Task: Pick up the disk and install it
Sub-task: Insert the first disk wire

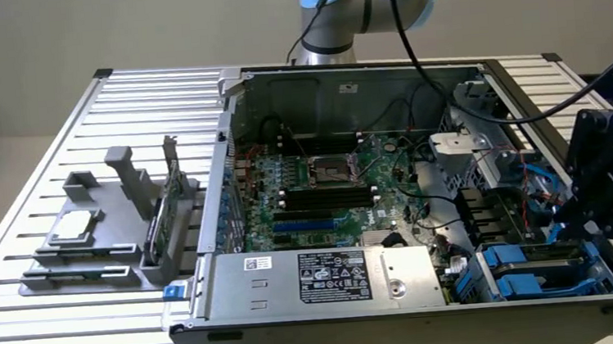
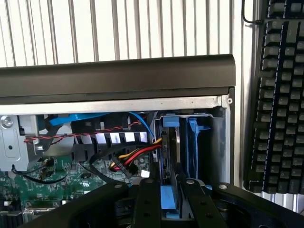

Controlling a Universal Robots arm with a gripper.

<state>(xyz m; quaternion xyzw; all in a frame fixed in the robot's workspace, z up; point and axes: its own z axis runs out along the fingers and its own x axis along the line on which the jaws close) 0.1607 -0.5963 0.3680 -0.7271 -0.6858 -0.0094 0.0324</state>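
The disk, edged by blue rails, is seen standing in the drive bay at the case corner, just ahead of the gripper, whose fingers are parted slightly around it without a clear grip, while label text cannot be read.
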